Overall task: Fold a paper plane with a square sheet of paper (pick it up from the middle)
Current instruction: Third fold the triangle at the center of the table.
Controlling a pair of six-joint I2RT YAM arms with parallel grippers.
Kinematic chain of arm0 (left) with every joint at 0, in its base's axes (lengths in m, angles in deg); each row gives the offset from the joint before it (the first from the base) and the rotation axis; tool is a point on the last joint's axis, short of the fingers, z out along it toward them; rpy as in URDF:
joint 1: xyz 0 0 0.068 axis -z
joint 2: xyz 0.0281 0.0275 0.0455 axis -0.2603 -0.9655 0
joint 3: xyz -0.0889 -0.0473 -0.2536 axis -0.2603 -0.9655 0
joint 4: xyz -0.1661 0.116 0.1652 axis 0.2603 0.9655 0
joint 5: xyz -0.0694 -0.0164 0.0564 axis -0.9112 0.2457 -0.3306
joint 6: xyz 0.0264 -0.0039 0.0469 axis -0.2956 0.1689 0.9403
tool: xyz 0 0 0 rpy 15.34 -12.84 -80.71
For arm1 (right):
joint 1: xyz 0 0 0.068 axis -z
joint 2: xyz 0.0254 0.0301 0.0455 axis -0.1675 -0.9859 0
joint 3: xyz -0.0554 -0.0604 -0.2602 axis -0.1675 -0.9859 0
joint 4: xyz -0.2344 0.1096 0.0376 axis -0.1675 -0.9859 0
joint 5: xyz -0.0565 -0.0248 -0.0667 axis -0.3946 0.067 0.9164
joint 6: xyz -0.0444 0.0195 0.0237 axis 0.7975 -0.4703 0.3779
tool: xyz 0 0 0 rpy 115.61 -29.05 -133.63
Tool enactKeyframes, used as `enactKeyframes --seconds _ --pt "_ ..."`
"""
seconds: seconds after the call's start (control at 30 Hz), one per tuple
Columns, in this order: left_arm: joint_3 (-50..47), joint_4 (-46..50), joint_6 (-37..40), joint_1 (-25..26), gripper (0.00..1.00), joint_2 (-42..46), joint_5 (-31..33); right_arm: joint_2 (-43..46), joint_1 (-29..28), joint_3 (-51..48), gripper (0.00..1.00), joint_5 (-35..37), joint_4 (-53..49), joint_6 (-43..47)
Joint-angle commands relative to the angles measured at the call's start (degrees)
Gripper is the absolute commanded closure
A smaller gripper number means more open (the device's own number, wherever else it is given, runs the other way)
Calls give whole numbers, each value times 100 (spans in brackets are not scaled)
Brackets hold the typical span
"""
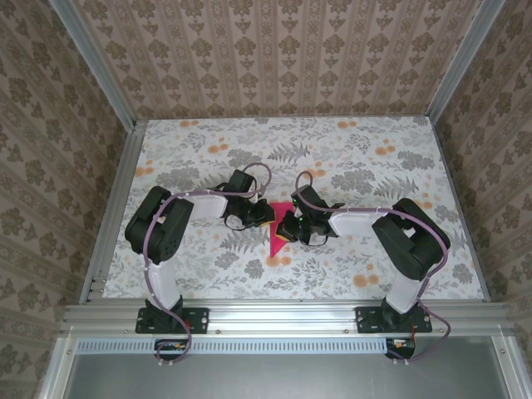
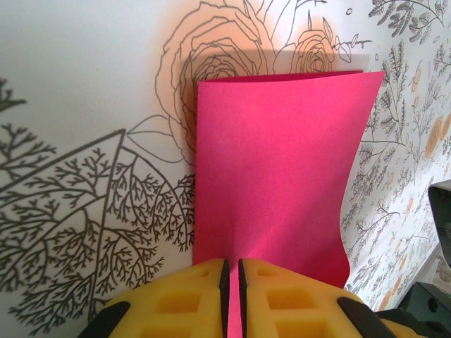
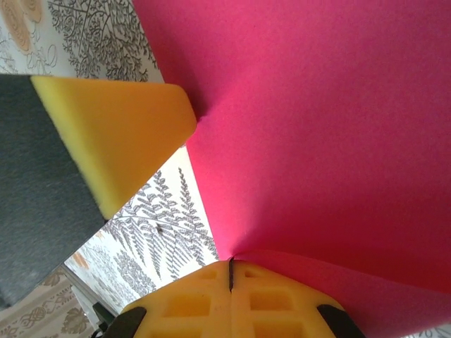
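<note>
Above the flowery desk (image 1: 199,158) the square sheet of paper (image 2: 275,176) hangs between the claws, folded once by the looks, left claw (image 2: 232,282) slightly open and right claw (image 3: 230,271) pinched tight on it, so the pointy plane folds remain.

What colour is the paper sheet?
Magenta-pink, unmarked; the paper shows best in left wrist view.

Matt smooth paper sheet (image 2: 275,169), porous foam pads (image 2: 187,296), printed matt tablecloth (image 1: 332,150), satin aluminium frame (image 1: 283,317)
</note>
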Motion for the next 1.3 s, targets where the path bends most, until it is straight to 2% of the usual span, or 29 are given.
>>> enactKeyframes --seconds 0.0,0.73,1.27 --pt "38 301 108 36 84 -177 52 -139 28 101 98 173 140 -129" --pt "59 304 111 60 85 -228 12 -470 37 189 97 32 457 -144" --pt "88 359 132 61 84 -188 22 -509 45 135 97 111 325 -70"
